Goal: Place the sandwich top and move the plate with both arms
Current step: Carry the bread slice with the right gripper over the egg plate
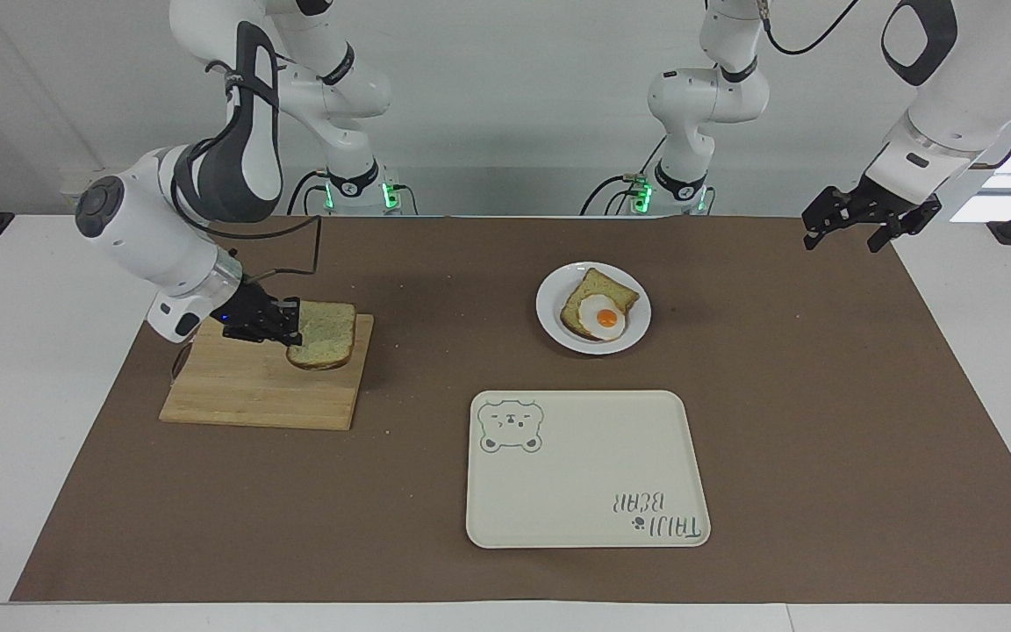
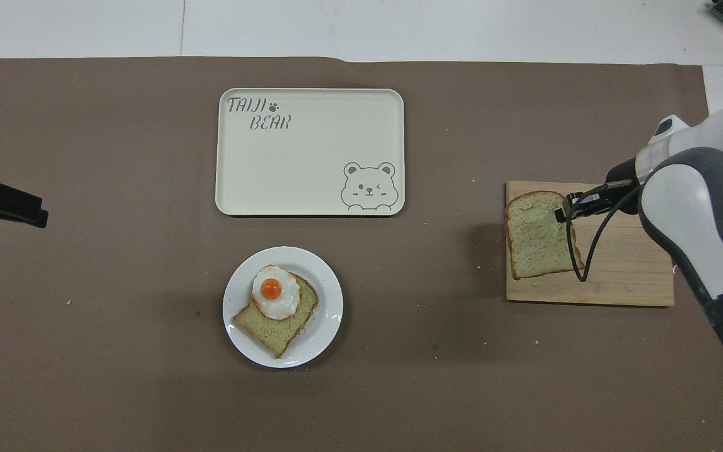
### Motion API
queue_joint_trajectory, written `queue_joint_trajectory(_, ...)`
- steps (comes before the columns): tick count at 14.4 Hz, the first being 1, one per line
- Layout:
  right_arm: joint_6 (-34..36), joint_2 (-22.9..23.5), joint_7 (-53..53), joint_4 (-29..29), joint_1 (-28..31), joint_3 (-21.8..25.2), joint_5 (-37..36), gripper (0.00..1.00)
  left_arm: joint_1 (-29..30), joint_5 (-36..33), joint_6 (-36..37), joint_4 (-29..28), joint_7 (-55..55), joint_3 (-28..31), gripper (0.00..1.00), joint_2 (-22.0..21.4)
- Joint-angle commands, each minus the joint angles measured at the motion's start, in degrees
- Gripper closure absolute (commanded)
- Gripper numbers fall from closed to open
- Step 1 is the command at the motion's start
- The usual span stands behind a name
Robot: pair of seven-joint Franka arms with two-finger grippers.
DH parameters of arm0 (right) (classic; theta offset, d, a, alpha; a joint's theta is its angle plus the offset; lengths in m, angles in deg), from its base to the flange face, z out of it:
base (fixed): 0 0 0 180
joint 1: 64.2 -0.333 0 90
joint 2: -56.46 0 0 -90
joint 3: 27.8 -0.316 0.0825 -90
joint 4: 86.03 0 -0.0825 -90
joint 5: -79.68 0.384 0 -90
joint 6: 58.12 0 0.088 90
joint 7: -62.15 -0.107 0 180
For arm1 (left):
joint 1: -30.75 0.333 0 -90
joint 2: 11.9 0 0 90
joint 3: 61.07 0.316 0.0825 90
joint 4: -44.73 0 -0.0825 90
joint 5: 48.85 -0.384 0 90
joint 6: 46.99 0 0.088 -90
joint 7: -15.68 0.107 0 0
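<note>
The sandwich top (image 1: 323, 334) (image 2: 537, 235), a pale bread slice with a dark crust, hangs in the air over the edge of the wooden cutting board (image 1: 242, 399) (image 2: 619, 276) that lies toward the plate. My right gripper (image 1: 290, 326) (image 2: 567, 208) is shut on one edge of the slice. The white plate (image 1: 549, 318) (image 2: 330, 314) sits mid-table and carries a toast slice with a fried egg (image 1: 602, 318) (image 2: 272, 290). My left gripper (image 1: 852, 230) (image 2: 22, 212) waits open above the mat's side edge at the left arm's end.
A cream tray (image 1: 587, 470) (image 2: 309, 152) with a bear drawing lies farther from the robots than the plate. A brown mat (image 1: 821, 395) covers the table. Crumbs are scattered on it.
</note>
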Motion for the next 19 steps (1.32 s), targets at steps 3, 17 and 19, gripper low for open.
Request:
queue_joint_trajectory(3, 1.0, -0.9, -6.3, -0.4, -5.0, -1.2, 1.7, 1.0, 0.2, -0.6, 0.6, -0.5, -0.5, -0.1, 0.0, -0.4)
queue_joint_trajectory(17, -6.8, -0.6, -26.8, -2.4, -23.6, -1.9, 16.8, 1.0, 0.2, -0.6, 0.6, -0.4, -0.5, -0.2, 0.0, -0.5)
queue_joint_trajectory(19, -8.9, 0.6, -26.8, -2.4, -26.5, -1.9, 18.2, 1.0, 0.2, -0.6, 0.6, -0.5, -0.5, -0.2, 0.0, -0.4)
